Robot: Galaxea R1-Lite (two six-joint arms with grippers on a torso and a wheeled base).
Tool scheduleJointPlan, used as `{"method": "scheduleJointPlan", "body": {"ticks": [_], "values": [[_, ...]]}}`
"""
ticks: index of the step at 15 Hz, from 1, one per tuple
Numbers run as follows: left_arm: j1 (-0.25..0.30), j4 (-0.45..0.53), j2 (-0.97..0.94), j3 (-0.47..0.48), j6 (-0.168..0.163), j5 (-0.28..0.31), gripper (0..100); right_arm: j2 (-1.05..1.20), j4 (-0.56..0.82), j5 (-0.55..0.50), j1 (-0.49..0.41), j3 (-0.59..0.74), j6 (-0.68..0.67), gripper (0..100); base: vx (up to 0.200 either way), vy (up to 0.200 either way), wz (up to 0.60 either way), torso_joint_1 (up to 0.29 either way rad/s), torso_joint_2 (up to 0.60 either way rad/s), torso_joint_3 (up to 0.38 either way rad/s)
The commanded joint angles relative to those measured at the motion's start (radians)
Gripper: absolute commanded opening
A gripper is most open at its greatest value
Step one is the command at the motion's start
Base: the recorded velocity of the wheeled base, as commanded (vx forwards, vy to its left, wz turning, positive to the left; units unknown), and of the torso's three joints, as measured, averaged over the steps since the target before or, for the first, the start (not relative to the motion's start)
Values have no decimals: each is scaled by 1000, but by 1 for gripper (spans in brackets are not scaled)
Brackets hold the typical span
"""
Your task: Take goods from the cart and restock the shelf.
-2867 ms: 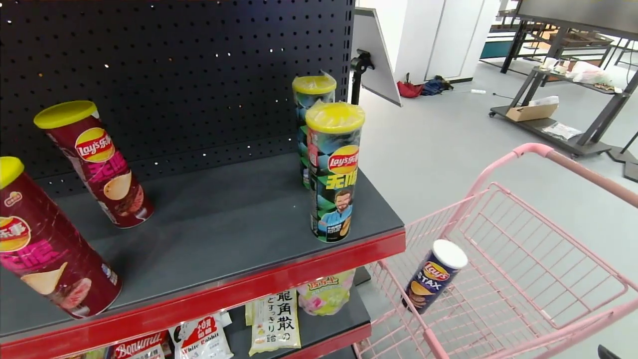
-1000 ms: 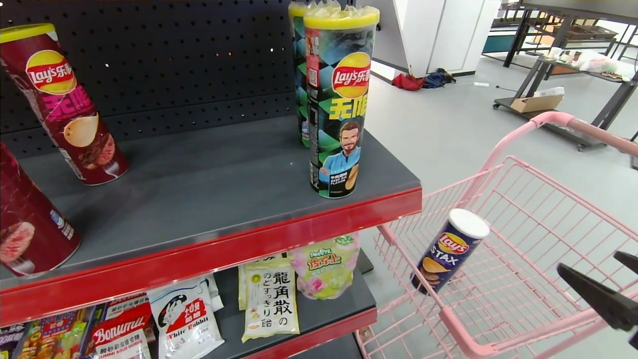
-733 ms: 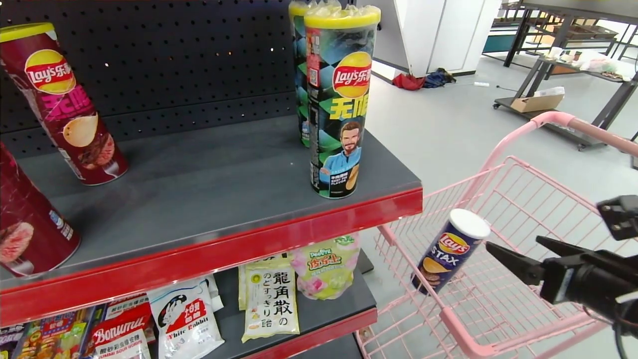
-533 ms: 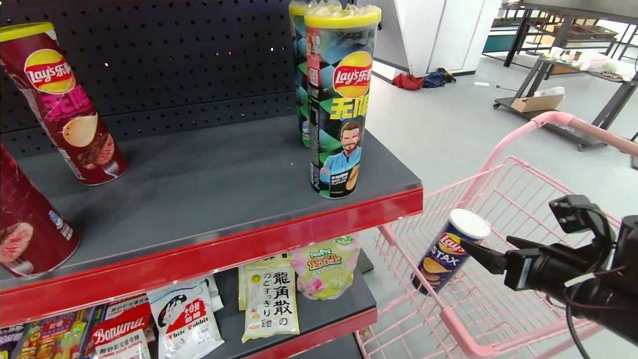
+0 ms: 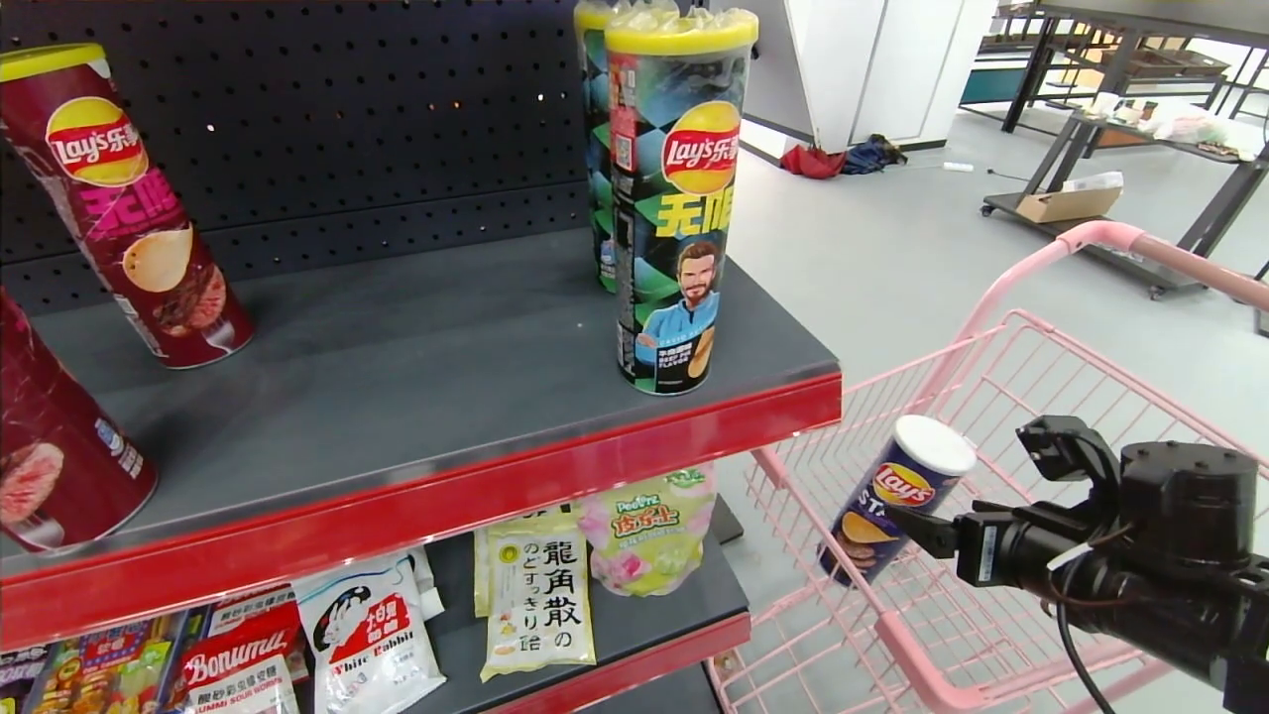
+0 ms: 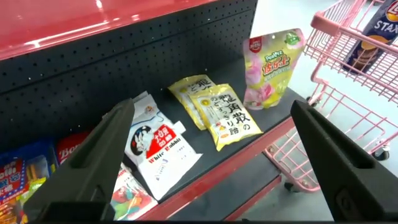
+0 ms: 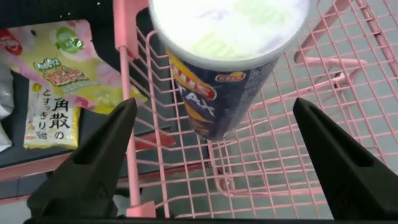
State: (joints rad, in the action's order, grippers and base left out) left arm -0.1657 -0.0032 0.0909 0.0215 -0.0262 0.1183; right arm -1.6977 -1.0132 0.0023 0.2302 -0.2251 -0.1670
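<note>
The right pincer [image 7: 212, 109] gapes wide open, one finger to each side of the chip can [image 7: 217, 74]. In the head view one fingertip overlaps the can's side and the other is hard to make out. The can leans in the pink cart [image 5: 1100, 235], in the corner nearest the shelf [image 5: 446, 377]. Its long axis tilts, white lid up and away from the shelf, and wires partly hide its base. The left pincer [image 6: 211, 106] hangs open before the snack bags [image 6: 227, 112] on the lower board.
</note>
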Motion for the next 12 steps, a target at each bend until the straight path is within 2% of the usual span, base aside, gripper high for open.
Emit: {"method": "scheduleJointPlan", "body": {"ticks": [1,3,7,12], "values": [[0,0,1,0,0,0,100,-96,-67,2,-20,-5,-5,100,0,0,0,0,0,0],[0,0,1,0,0,-2,100,-155,-146,41,-28,10,-3,100,0,0,0,0,0,0],[0,0,1,0,-1,-5,100,-244,-231,45,-42,-7,3,100,0,0,0,0,0,0],[0,0,1,0,-1,-6,100,-361,-453,93,-55,-2,7,100,0,0,0,0,0,0]]}}
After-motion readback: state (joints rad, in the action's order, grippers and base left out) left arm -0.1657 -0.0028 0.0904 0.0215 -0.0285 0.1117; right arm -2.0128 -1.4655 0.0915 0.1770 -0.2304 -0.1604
